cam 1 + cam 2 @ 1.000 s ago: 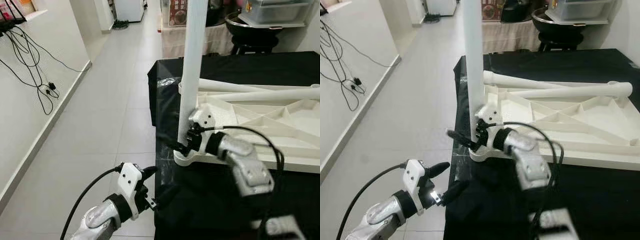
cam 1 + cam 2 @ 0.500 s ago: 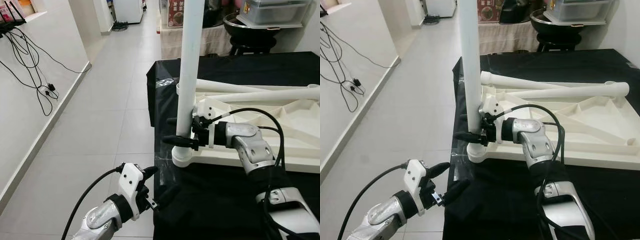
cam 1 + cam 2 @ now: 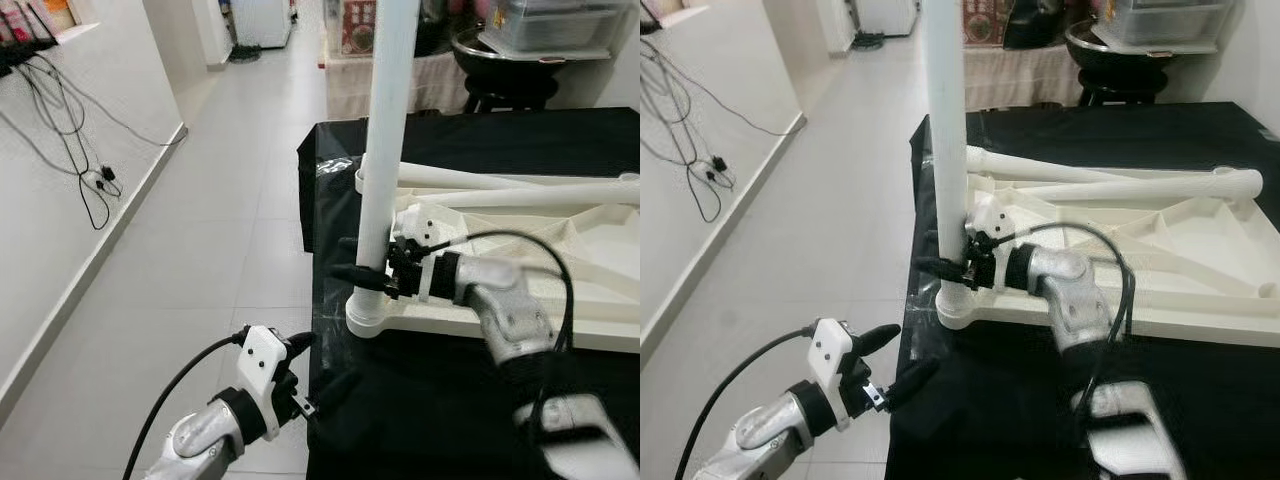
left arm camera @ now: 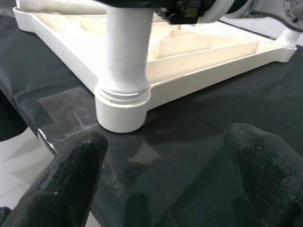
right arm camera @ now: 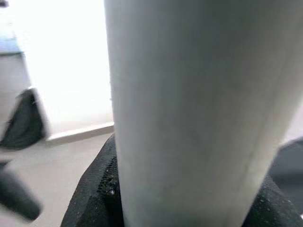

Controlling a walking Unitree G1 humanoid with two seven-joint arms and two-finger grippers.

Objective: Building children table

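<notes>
A white children's table top (image 3: 600, 270) lies upside down on a black cloth-covered table (image 3: 420, 400). One white leg (image 3: 385, 150) stands upright in the corner socket (image 3: 368, 318) nearest the table's front left corner. My right gripper (image 3: 365, 275) is shut on this leg just above the socket, with the black fingers (image 5: 94, 198) on either side of it. My left gripper (image 3: 318, 365) hangs open, low beside the table's front left corner, with its fingers (image 4: 71, 179) pointing at the socket (image 4: 122, 111). Two more white legs (image 3: 1120, 185) lie across the table top.
Grey tiled floor (image 3: 200, 230) runs along the table's left side to a white wall with hanging cables (image 3: 70, 130). Behind the table stand a cloth-draped shelf (image 3: 345, 80), a black stool with a bowl (image 3: 505, 60) and a clear plastic box (image 3: 560, 25).
My right gripper has stayed at the leg just above the socket, and its wrist has levelled out. The left arm has stayed put. The camera has shifted slightly.
</notes>
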